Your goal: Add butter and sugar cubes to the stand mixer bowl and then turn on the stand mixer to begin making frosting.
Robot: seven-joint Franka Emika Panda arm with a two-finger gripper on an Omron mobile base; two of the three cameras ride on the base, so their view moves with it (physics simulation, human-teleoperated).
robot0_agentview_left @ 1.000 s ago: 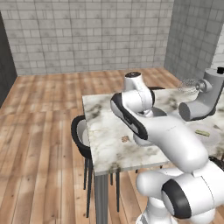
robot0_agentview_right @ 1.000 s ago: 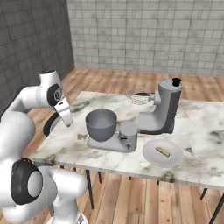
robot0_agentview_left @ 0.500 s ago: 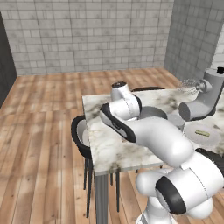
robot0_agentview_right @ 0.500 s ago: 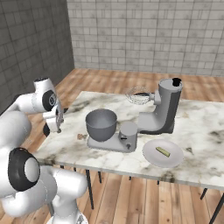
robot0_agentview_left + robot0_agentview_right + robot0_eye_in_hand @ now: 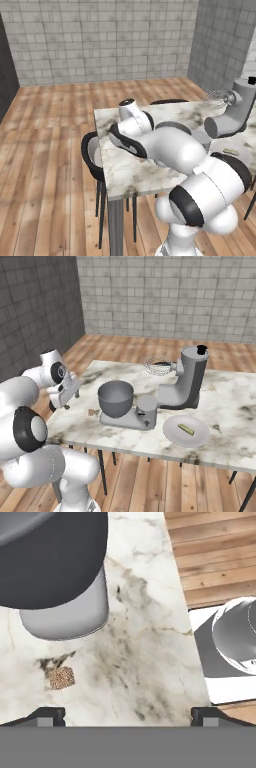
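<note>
near the table [image 5: 227,421] edge the gripper [image 5: 127,714] hangs released over bare marble, a sugar cube [image 5: 62,677] beside the bowl [image 5: 116,397].

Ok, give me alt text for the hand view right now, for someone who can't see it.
Looking down on the marble table, a tan-brown sugar cube lies near the open gripper, closer to one fingertip. The dark stand mixer bowl on its grey base fills the upper left, and wood floor shows past the table edge at right.

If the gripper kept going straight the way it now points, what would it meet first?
Most likely the bare marble table, just beside the sugar cube. The open gripper points down at it; depth is hard to judge.
</note>
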